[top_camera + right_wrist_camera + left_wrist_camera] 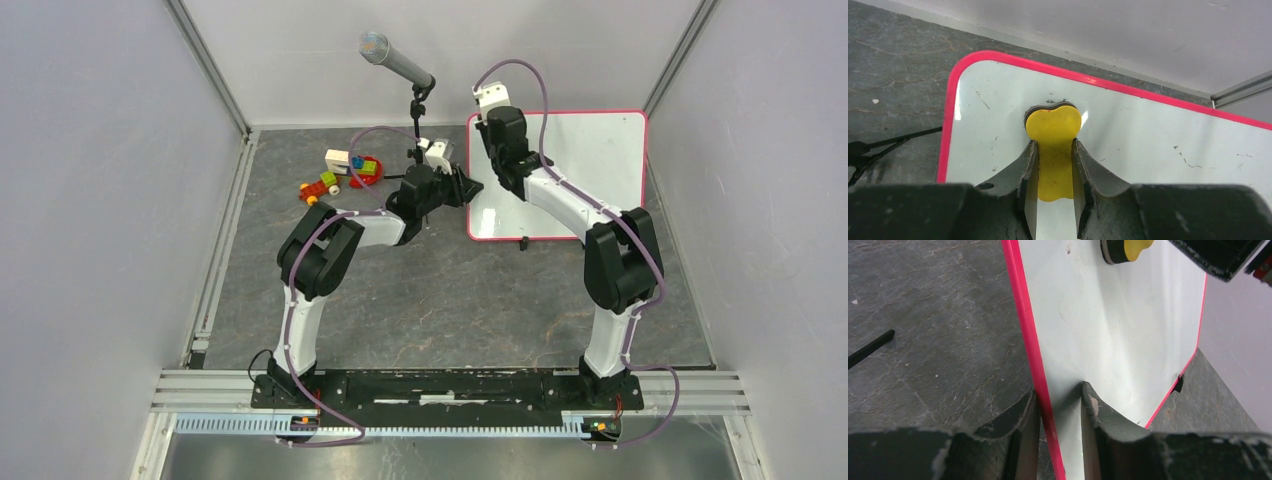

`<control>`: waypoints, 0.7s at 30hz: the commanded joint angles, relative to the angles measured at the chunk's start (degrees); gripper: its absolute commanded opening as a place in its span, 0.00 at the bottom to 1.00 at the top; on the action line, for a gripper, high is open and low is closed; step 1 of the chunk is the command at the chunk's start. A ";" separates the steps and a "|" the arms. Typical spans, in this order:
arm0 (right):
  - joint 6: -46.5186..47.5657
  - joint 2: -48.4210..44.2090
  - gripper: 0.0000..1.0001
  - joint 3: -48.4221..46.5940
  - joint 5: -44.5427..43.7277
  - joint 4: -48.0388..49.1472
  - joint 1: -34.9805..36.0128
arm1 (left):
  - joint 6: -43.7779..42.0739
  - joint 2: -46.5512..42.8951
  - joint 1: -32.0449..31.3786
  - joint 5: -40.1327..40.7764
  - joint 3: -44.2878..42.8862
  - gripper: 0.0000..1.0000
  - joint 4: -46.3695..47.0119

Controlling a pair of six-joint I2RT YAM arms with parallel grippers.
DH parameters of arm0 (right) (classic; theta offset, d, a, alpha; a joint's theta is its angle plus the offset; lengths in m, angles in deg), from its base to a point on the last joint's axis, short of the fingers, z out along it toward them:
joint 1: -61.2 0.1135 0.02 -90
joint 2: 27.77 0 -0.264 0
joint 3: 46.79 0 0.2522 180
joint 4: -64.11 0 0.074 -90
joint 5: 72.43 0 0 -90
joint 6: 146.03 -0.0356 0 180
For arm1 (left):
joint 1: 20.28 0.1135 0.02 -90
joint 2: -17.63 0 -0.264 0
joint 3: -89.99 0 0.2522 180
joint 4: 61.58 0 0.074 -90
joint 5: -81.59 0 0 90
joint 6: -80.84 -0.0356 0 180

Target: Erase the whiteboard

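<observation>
So, starting on the left: the toy blocks [345,172] sit well clear of the action. The left gripper [1058,392] is pinched onto the pink left edge of the whiteboard [1108,330], I'd guess to stop it sliding under the scrubbing. The board stands at a slant on the far right part of the table [450,300]. Over it, the right gripper [1054,145] is clamped on a yellow eraser [1053,125], pressed down near the far-left corner, where a few faint specks show.
</observation>
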 commanded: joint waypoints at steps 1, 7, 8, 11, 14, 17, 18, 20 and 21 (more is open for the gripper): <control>-1.49 -1.33 0.24 0.04 1.46 0.41 -2.00 | -8.29 -1.58 -0.62 6.43 1.02 0.02 -2.95; 0.92 1.04 0.24 -2.98 5.21 0.20 2.42 | -9.56 -1.93 -1.17 7.31 1.03 0.02 -3.50; 1.11 1.23 0.23 -3.05 5.70 0.32 3.02 | -9.56 -1.91 -1.16 7.40 0.95 0.02 -3.38; 1.06 1.10 0.23 -1.79 6.96 1.15 4.46 | -9.56 -1.87 -1.16 7.49 0.94 0.02 -3.39; 1.11 -0.15 0.23 1.27 6.94 2.86 4.78 | -9.64 -1.98 -1.16 7.40 0.93 0.02 -3.35; 0.31 -2.90 0.24 6.59 3.06 6.13 4.46 | -9.64 -2.15 -1.25 7.41 1.15 0.02 -3.33; -0.25 -3.89 0.24 8.67 2.21 7.33 4.04 | -9.64 -2.13 -1.25 7.43 1.20 0.02 -3.22; -2.19 -6.08 0.24 12.48 0.06 10.21 2.71 | -9.64 -2.13 -1.25 7.40 1.21 0.02 -3.23; -3.24 -7.04 0.24 13.93 -0.62 11.26 1.71 | -9.64 -2.23 -1.25 7.31 1.21 0.02 -3.24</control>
